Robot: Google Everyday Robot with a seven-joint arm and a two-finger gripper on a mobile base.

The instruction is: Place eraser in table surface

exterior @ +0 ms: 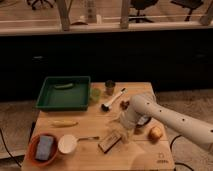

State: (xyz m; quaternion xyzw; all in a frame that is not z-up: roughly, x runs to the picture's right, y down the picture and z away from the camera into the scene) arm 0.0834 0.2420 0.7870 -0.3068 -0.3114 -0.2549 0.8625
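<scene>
The eraser (109,142), a small flat block with a light brown top and dark sides, lies on the light wooden table surface (90,159) near the front middle. My gripper (119,131) hangs at the end of the white arm (165,119), just above and right of the eraser, at its upper end. I cannot tell whether it touches the eraser.
A green tray (62,93) with a green object stands at the back left. A green cup (95,94), a dark cup (109,87) and a brush (113,99) are behind. A banana (63,123), white cup (67,144), orange bowl with blue-grey pad (44,148) and an onion-like ball (155,132) lie around.
</scene>
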